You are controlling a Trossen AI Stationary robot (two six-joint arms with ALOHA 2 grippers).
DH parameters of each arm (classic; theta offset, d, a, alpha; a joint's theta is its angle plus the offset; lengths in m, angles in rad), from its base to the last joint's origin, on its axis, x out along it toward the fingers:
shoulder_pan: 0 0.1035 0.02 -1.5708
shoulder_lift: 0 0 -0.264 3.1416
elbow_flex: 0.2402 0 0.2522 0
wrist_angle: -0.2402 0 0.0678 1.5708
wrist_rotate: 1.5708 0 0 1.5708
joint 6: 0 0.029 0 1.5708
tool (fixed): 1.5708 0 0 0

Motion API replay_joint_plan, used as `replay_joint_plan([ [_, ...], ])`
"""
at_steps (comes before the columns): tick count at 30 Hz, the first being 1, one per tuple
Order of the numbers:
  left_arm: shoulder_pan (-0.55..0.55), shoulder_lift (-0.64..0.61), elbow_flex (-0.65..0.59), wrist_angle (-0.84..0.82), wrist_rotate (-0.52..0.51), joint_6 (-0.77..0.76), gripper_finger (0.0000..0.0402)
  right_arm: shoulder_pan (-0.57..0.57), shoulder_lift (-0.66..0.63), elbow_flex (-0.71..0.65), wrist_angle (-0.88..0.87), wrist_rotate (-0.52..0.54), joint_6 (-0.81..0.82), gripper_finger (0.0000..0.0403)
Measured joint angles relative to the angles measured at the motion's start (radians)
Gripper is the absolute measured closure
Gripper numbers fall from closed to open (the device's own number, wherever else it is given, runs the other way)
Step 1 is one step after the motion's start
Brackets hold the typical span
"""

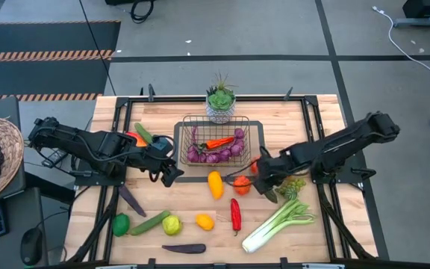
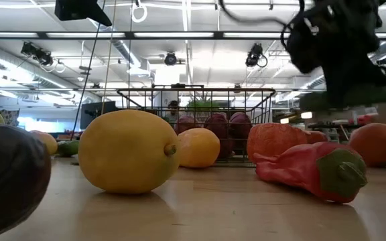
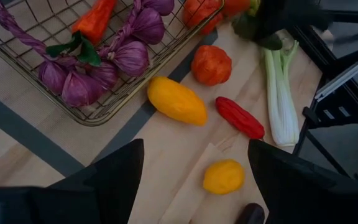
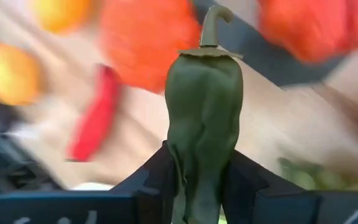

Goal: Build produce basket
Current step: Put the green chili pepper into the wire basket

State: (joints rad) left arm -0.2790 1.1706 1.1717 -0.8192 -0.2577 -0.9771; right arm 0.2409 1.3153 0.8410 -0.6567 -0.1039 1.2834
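**A:** what's nearest the front of the table [image 1: 319, 119]?

**B:** a dark purple eggplant [image 1: 184, 248] at the front edge, then a row behind it: lime [image 1: 120, 223], cucumber [image 1: 150, 222], a yellow-green fruit [image 1: 172, 224], a lemon [image 1: 204, 221], a red chili [image 1: 235, 215], and a leek [image 1: 277, 223] off to the right.

**A:** and the pincers?

**B:** right pincer [image 4: 199, 171] is clamped on a green pepper [image 4: 202, 118], stem pointing away from the wrist. It hangs over the table right of center, just past the leek's leafy end. An orange fruit [image 1: 242, 184] sits just beside it, on the side toward the basket. Left pincer [image 3: 191, 180] is spread wide and empty, over the table just off the basket's left front corner.

**A:** anything blocking the way to the basket?

**B:** a yellow mango-shaped fruit [image 1: 215, 184] lies right in front of it. The wire basket [image 1: 187, 125] sits mid-table with purple onions [image 1: 219, 152] and a carrot [image 1: 219, 142] inside. A potted succulent [image 1: 220, 104] stands right behind it.
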Motion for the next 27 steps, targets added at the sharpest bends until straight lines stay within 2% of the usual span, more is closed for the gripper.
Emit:
replay_joint_plan([
  [6,0.000,0.000,0.000,0.002,0.000,-0.004,0.0109,-0.040,-0.075,0.129,0.008,0.116,-0.104,0.0295],
  [12,0.000,0.000,0.000,0.003,0.000,-0.006,0.0109,-0.163,-0.033,0.292,0.014,0.226,-0.350,0.0295],
  [19,0.000,0.000,0.000,0.052,0.000,-0.012,0.0109,-0.338,0.128,0.431,0.010,0.183,-0.642,0.0293],
  [23,0.000,0.000,0.000,0.053,0.000,-0.014,0.0109,-0.408,0.205,0.470,0.012,0.107,-0.683,0.0277],
  [27,0.000,0.000,0.000,0.053,0.000,-0.007,0.0109,-0.446,0.250,0.481,0.016,0.052,-0.690,0.0233],
])
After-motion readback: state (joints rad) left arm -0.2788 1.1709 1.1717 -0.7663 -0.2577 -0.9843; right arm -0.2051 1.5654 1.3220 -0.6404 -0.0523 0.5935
